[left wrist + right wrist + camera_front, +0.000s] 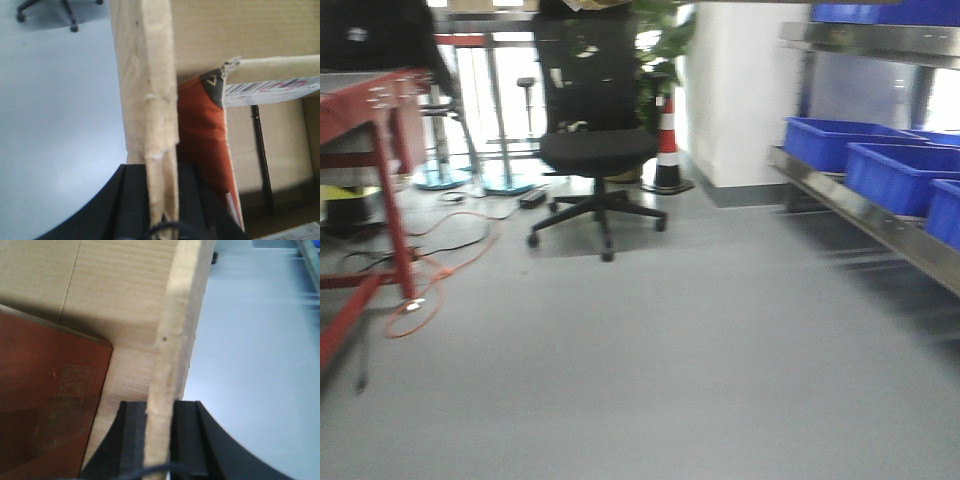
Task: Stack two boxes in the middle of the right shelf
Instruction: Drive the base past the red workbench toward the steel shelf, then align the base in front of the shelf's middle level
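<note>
My left gripper (162,172) is shut on the left wall of an open cardboard box (145,75), its black fingers (135,200) on either side of the wall edge. An orange-red packet (202,140) lies inside. My right gripper (159,407) is shut on the right wall of the cardboard box (177,325); a red-brown packet (45,395) lies inside. The metal shelf (865,215) stands at the right in the front view, its middle level holding blue bins (830,140). Neither gripper shows in the front view, only a bit of the box's edge along the top.
A black office chair (595,150) stands ahead on the grey floor, a striped traffic cone (667,150) behind it. A red workbench (365,180) is at the left with an orange cable (440,280) on the floor. A white pillar (740,90) is left of the shelf.
</note>
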Action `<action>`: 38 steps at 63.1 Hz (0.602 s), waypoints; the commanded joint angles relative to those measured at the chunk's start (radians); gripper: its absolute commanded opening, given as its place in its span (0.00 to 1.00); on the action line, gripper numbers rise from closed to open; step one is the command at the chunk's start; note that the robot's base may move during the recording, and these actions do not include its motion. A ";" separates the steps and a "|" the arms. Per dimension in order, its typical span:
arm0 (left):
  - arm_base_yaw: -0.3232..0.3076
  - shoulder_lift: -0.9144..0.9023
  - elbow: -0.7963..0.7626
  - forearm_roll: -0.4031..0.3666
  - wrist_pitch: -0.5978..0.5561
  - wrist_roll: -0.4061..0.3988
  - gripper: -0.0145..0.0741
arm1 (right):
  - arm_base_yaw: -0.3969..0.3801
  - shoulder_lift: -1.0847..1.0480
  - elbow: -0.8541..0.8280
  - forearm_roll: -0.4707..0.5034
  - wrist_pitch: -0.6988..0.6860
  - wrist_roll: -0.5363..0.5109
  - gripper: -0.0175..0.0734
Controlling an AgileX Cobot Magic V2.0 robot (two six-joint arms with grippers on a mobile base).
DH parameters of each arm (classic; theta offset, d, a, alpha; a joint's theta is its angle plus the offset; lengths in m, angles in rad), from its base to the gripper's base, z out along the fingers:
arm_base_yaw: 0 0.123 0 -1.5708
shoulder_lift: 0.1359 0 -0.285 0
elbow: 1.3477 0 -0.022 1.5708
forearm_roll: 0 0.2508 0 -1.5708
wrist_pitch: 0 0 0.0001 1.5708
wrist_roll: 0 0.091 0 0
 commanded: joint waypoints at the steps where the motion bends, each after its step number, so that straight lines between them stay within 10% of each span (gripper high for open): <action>1: 0.005 -0.012 -0.014 0.017 -0.037 -0.001 0.04 | -0.005 -0.014 -0.009 -0.033 -0.050 -0.010 0.03; 38: 0.005 -0.012 -0.014 0.021 -0.037 -0.001 0.04 | -0.005 -0.014 -0.009 -0.033 -0.050 -0.010 0.03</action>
